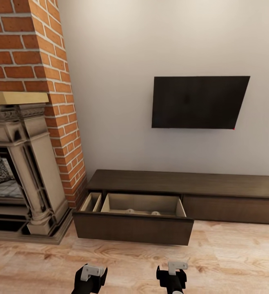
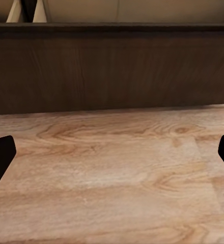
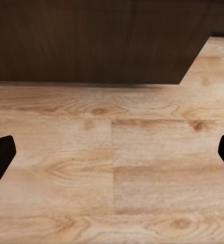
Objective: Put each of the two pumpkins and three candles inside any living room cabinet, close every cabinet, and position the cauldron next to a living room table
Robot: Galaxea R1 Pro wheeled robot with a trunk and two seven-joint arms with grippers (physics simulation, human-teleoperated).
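The cabinet drawer stands pulled out at twelve o'clock, two candles inside; left gripper and right gripper hang released, empty.

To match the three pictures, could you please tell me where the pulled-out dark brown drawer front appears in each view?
Head view: dark brown drawer front, low centre-left, ahead of both grippers.
Left wrist view: wide dark band above the light wood plank floor.
Right wrist view: dark panel, ending at a corner.
Shared landmark: the floor.

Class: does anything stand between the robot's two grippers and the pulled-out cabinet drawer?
Nothing visible does. Only bare plank floor lies between the left gripper, the right gripper and the open drawer.
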